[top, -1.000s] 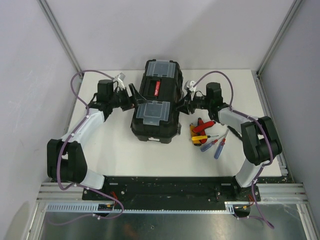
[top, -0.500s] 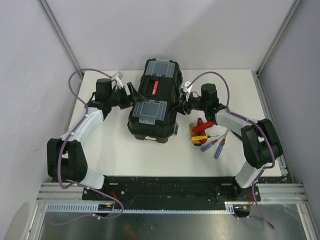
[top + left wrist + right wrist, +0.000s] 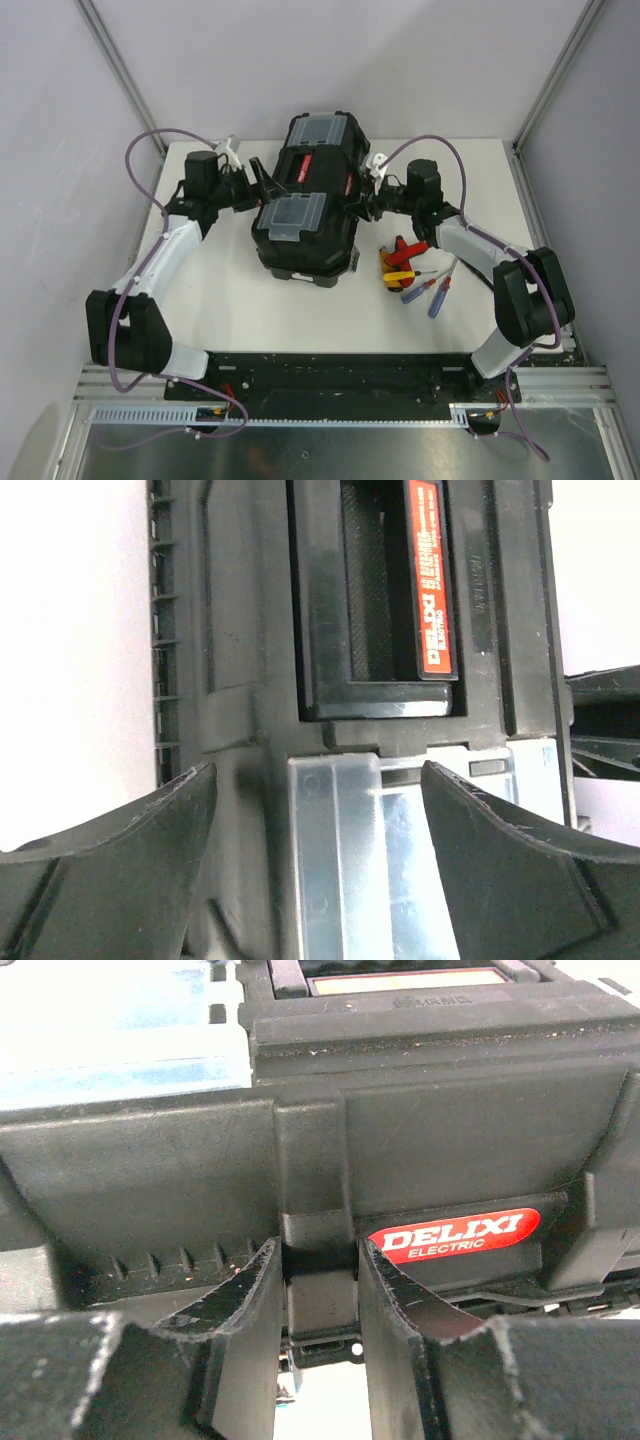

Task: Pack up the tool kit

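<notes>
Black plastic dominates the scene: the large black plastic toolbox with two clear lid compartments (image 3: 305, 215) stands toward the far middle of the white table top (image 3: 225, 300), skewed to its edges, and its lid appears partly open. The small red, blue and yellow-handled screwdrivers (image 3: 412, 272) lie loose on the table just right of the box, and none are inside.

Your left gripper (image 3: 258, 188) sits at the box's left flank. Its jaws are spread wide over the lid edge near one clear compartment and grip nothing. Your right gripper (image 3: 363, 205) is drawn in on a narrow black upright tab (image 3: 318, 1290) on the right wall, beside the red oval label (image 3: 455, 1235). Both fingers appear to touch the tab.

Judgement: packing has not begun, and the step in hand is lifting the lid open.

- Swing the lid about its own hinge line, not sideways, because the box looks light enough to slide.
- Press the left jaws against the left wall to brace it.
- Keep the right elbow clear of the screwdrivers beneath it.
- Confirm the tab has released before you lift the lid further
</notes>
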